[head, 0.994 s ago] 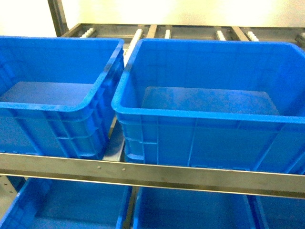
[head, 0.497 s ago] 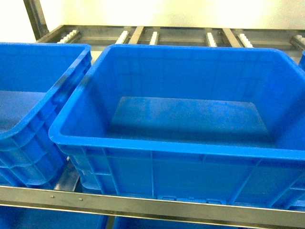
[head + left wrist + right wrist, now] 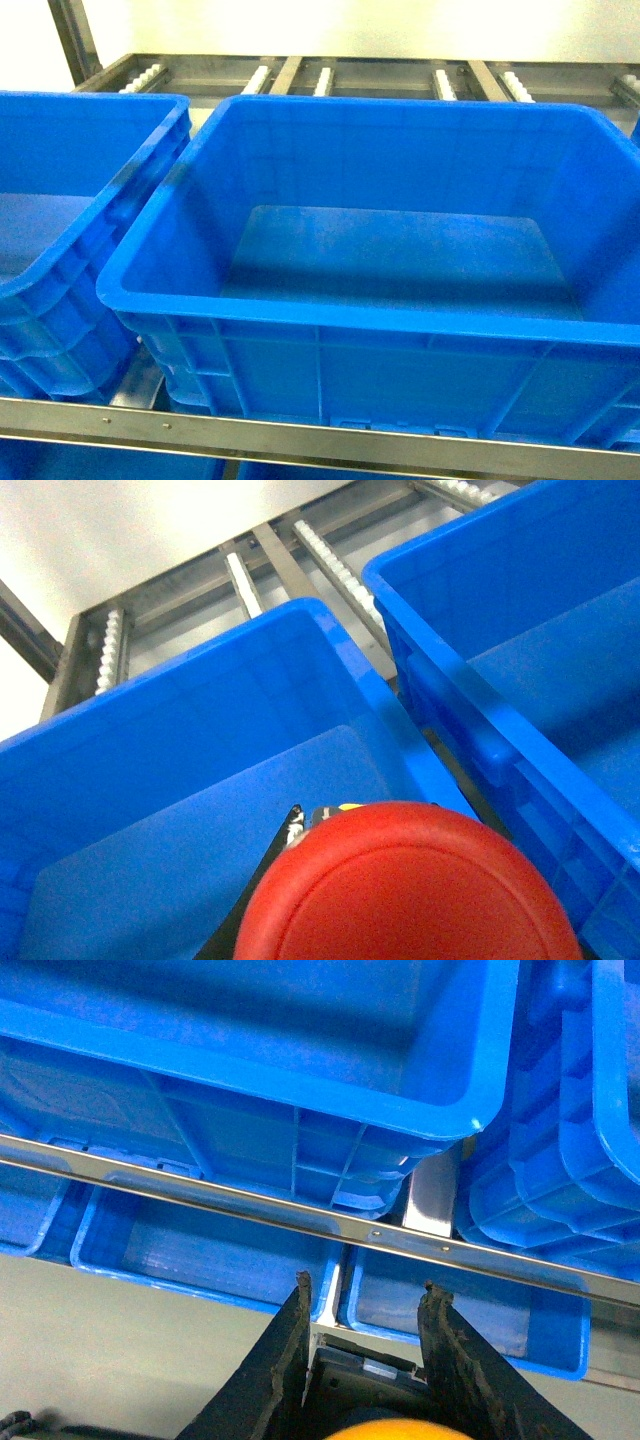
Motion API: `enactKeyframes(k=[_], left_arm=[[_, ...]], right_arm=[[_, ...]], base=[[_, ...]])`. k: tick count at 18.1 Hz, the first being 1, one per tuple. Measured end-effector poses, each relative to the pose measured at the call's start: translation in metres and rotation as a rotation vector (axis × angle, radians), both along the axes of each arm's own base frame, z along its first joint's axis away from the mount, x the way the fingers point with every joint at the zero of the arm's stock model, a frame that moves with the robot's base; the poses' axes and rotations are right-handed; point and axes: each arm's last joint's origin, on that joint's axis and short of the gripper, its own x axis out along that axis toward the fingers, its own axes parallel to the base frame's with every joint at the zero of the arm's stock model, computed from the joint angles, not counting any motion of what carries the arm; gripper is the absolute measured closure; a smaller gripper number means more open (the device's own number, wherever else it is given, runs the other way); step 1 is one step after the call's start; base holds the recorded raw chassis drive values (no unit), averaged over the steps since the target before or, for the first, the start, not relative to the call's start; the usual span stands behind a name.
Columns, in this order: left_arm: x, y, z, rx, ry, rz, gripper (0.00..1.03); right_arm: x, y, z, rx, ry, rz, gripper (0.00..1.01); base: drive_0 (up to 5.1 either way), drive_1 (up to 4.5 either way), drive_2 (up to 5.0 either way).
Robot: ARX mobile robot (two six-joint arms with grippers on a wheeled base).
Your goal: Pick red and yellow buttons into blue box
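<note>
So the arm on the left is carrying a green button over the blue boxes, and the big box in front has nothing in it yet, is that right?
Not quite: the button is red, not green, as the left wrist view shows, with the cap filling the bottom of the picture above the blue boxes. The rest holds: in the head view the big box in front has a bare floor.

Right gripper (image 3: 365,1305) seen from its wrist camera: two dark, near-black fingers (image 3: 285,1355) tapering upward, their edges rough and worn, flanking a dark housing with a small pale label; a black cable shows at lower left
</note>
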Motion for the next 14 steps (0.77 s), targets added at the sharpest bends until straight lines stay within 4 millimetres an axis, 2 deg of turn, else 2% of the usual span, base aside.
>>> enactKeyframes(k=[7, 9, 10, 11, 14], left_arm=[[0.000, 0.000, 0.000, 0.000, -0.002, 0.000, 0.78], [0.000, 0.000, 0.000, 0.000, 0.000, 0.000, 0.78], [0.000, 0.000, 0.000, 0.000, -0.001, 0.000, 0.78], [0.000, 0.000, 0.000, 0.000, 0.000, 0.000, 0.78], [0.000, 0.000, 0.000, 0.000, 0.000, 0.000, 0.78]], right_arm=[[-0.004, 0.001, 0.005, -0.009, 0.011, 0.011, 0.72], [-0.008, 0.010, 0.045, 0.019, -0.100, 0.072, 0.72], [-0.004, 0.019, 0.069, 0.055, -0.180, 0.115, 0.72], [0.002, 0.027, 0.080, 0.070, -0.216, 0.144, 0.72], [0.044, 0.058, 0.070, 0.061, -0.174, 0.213, 0.72]], base=[[3.7, 1.17, -4.8], [3.7, 1.17, -4.8], [3.7, 1.17, -4.8], [3.7, 1.17, -4.8], [0.0, 0.00, 0.0]])
